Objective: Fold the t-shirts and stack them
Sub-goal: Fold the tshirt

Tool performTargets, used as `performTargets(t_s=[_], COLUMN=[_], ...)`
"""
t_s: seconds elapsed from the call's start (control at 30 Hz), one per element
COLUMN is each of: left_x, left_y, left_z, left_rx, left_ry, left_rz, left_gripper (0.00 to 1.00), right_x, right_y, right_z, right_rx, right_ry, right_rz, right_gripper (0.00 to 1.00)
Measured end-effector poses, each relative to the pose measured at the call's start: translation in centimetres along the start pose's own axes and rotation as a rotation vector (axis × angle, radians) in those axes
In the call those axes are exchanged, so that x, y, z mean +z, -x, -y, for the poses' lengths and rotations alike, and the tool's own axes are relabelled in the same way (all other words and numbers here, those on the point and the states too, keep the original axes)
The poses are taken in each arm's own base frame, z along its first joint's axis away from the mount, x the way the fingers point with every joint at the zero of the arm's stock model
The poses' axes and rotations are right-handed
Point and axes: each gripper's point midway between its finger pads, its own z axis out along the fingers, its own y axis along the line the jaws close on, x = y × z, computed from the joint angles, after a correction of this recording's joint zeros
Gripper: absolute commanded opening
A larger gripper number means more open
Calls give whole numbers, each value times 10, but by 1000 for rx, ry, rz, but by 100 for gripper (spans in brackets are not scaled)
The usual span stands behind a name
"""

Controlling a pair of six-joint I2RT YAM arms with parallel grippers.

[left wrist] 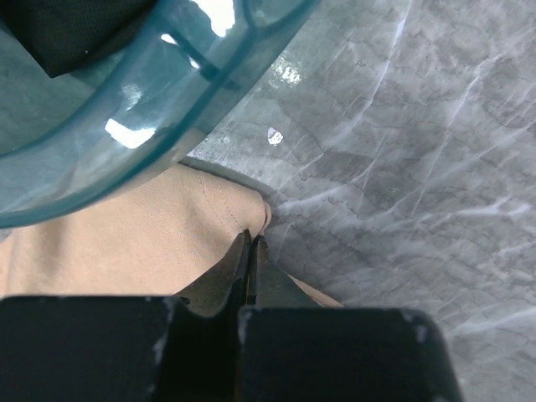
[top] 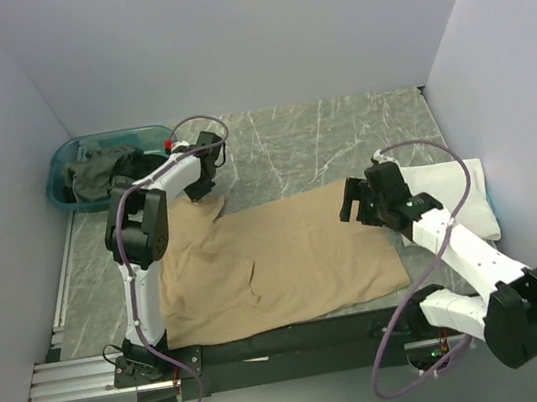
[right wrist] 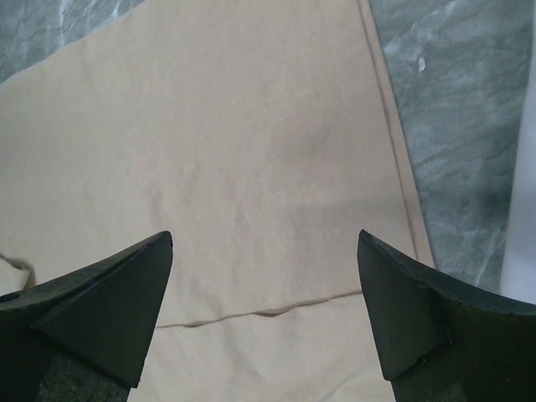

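- My left tool is clenched, its black fingers pinching a stitched edge of the tan t-shirt, just beside the translucent teal plastic tub.
- My right tool is spread wide above the same smooth cloth, near a hem seam.
- The top view shows that shirt rumpled across the veined grey worktop, a grey-green t-shirt heaped in the tub, and a folded white t-shirt beside my right arm.
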Motion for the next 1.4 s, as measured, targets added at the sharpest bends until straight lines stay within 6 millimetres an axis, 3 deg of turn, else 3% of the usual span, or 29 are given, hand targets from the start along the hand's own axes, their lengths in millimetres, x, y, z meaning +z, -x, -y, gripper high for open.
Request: performTargets(t_s=[0.13, 0.33, 0.43, 0.57, 0.77, 0.93, 1.13, 1.4], left_x=[-10, -54, -73, -84, -85, -98, -111, -112], left_y=[3, 29, 37, 30, 8, 0, -5, -13], left_z=[-3, -12, -17, -28, -44, -47, -49, -58], left_rx=[-12, -79, -106, -111, -92, -91, -107, -123], left_ry=[-26, -122, -163, -179, -164, -185, -210, -207], left_rz=[5, 70, 101, 110, 90, 95, 103, 97], left_gripper=[1, 1, 1, 1, 1, 1, 1, 1], right_x=[8, 38, 60, 89, 127, 152, 151, 150], right_y=[26, 80, 93, 104, 100, 90, 88, 84], right_z=[-4, -10, -6, 1, 13, 22, 28, 31], right_rx=[9, 33, 35, 25, 2, -16, -12, -9], right_ry=[-51, -155, -232, -331, -438, -496, -534, -548], right_rz=[12, 40, 21, -12, -72, -119, -123, -128], right_gripper=[96, 94, 93, 91, 83, 76, 71, 51])
